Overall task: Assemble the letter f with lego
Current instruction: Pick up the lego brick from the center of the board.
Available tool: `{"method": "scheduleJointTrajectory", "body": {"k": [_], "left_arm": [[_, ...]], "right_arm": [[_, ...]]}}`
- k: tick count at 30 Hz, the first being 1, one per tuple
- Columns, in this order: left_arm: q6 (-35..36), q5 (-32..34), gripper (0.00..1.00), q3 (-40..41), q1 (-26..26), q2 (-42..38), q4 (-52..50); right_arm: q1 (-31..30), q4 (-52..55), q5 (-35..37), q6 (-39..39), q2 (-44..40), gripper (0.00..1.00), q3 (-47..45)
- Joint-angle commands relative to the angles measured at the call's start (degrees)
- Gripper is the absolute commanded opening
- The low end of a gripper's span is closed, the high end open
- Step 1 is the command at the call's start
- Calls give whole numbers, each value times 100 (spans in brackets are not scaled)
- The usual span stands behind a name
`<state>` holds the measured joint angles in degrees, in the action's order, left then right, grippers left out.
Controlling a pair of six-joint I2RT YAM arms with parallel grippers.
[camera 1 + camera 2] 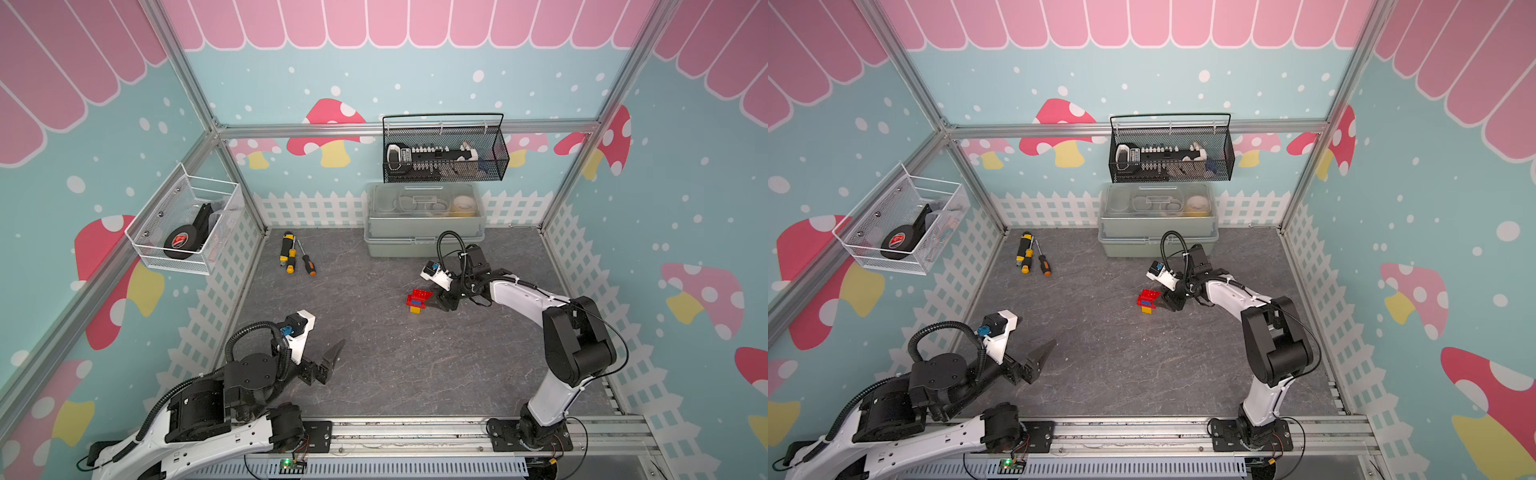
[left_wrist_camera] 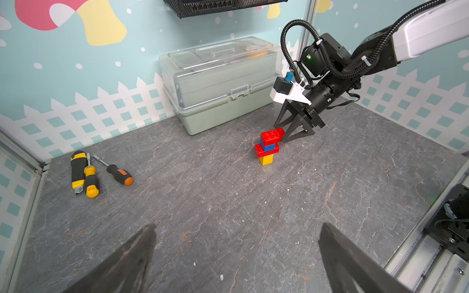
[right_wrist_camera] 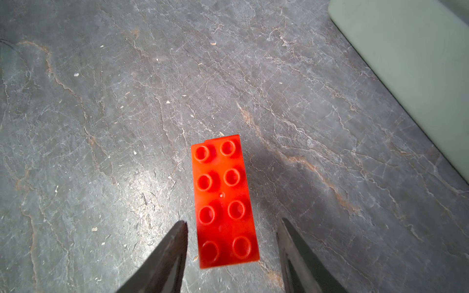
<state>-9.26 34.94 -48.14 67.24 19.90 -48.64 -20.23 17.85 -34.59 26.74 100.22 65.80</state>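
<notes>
The table holds four bricks (image 2: 267, 149): two red bricks (image 2: 272, 135), one blue brick (image 2: 269, 147) and one yellow brick (image 2: 266, 160). There are three hand tools (image 2: 90, 181), two with yellow-and-black handles and one with an orange-and-black handle. Also present are two robot arms (image 1: 577, 336), two wire baskets (image 1: 174, 259), one lidded box (image 1: 424, 245) and one roll of tape (image 1: 180, 243).

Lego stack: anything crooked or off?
Slightly. The top red brick sits shifted toward the right gripper relative to the lower red brick; in the right wrist view a sliver of the lower one peeks past its far end. Otherwise upright, nothing spilled.
</notes>
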Motion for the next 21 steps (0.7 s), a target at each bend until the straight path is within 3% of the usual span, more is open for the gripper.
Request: {"method": "scheduleJointTrajectory", "body": {"k": [1, 8, 21], "left_arm": [[-85, 52, 99, 42, -16, -69, -84], [-85, 57, 99, 42, -13, -71, -84], [-85, 57, 99, 42, -18, -72, -89]], "right_arm": [[28, 234, -197, 130, 50, 56, 126], [32, 307, -233, 156, 94, 47, 187], [29, 342, -277, 165, 107, 40, 205]]}}
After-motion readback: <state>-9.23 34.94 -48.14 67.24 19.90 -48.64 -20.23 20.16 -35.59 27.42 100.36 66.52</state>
